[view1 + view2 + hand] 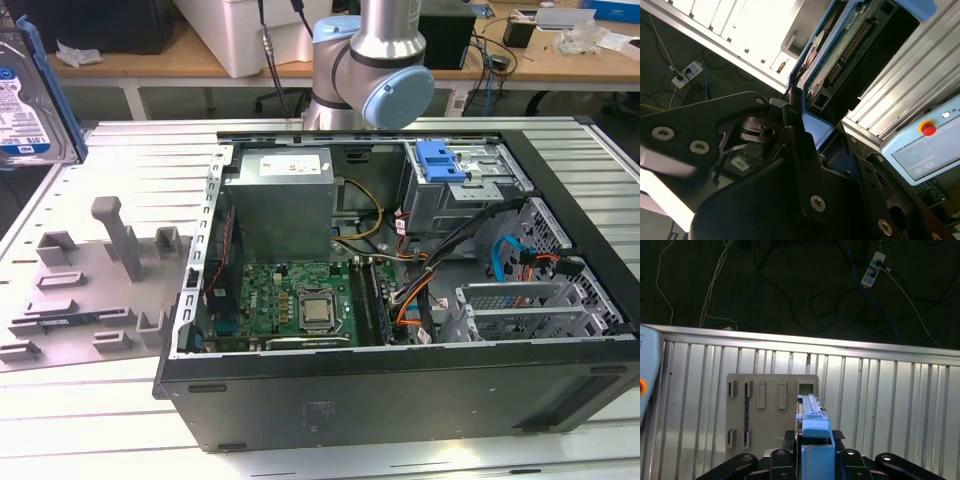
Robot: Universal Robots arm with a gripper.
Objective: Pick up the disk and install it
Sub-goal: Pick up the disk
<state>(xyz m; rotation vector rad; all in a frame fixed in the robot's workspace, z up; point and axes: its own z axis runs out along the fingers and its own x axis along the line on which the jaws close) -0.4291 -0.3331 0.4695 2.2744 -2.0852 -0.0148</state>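
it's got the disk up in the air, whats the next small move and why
Probably a short carry toward the exterior view's right, over the open computer case. The end effector is shut on the disk, which hangs at the exterior view's left edge, apart from the case. The drive cage sits at the case's far right side.

The flat silver hard disk (22, 95) in its blue carrier is cut off by the exterior view's left edge; in the first wrist view the black gripper (815, 460) hides its held end.
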